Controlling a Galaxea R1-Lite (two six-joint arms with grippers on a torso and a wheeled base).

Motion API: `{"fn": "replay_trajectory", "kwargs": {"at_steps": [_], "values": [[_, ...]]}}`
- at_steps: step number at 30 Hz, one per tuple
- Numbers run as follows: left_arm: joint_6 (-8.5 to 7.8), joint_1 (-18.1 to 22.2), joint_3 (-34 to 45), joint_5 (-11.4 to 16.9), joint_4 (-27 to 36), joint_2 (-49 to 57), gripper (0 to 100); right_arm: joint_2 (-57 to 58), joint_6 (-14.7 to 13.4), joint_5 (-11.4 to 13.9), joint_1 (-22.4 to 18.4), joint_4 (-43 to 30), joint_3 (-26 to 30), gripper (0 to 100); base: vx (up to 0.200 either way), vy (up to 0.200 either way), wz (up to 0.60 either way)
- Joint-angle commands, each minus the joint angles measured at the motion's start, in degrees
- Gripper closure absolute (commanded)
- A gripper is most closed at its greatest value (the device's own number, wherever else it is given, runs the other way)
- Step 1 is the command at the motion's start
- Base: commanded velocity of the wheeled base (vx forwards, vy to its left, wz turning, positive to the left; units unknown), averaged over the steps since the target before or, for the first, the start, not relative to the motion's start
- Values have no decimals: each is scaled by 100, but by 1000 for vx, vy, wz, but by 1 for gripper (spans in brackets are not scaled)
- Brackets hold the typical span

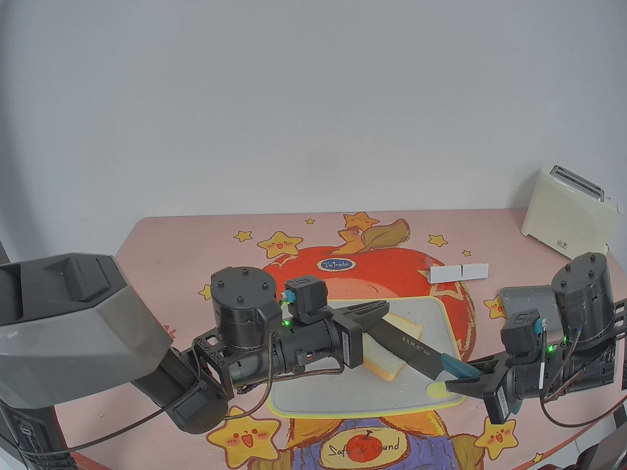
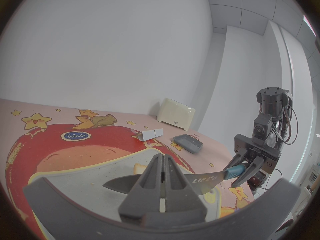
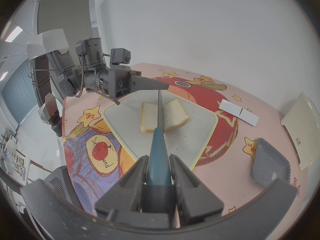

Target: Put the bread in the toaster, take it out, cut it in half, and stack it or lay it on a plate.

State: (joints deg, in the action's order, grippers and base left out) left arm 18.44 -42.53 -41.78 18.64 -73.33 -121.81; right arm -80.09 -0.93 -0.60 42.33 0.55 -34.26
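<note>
Our right jaws are clamped on the teal handle of the knife (image 1: 411,348), whose blade crosses the middle of the bread (image 3: 175,112) on the cutting board (image 1: 339,393) on the table (image 1: 196,243). Our left jaws are pressed together, holding nothing, just over the bread near the blade's tip.

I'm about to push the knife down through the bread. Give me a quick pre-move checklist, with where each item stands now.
1. Knife grip: ok. The right gripper is shut on the teal handle.
2. Blade alignment: ok. It runs across the middle of the bread.
3. Bread placement: ok. It lies flat on the cutting board.
4. Left gripper clear of the blade: not ok. It is shut and sits right at the blade's far end; whether they touch, cannot tell.
5. Bread uncut: cannot tell. The blade hides the line.
6. Grey plate ready: ok. It is empty, beside the board.
</note>
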Motion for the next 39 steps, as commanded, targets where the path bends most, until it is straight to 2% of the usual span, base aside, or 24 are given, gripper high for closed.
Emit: {"fn": "replay_trajectory", "kwargs": {"at_steps": [1, 27, 39], "values": [[1, -1, -50, -1, -15, -1, 100, -24, 5, -2, -5, -11, 15, 100, 0, 0, 0], [1, -9, -41, -1, -24, 8, 100, 125, -39, 7, 13, 77, -55, 100, 0, 0, 0], [-8, -18, -59, -1, -15, 140, 100, 29, 14, -2, 30, -28, 121, 100, 0, 0, 0]]}}
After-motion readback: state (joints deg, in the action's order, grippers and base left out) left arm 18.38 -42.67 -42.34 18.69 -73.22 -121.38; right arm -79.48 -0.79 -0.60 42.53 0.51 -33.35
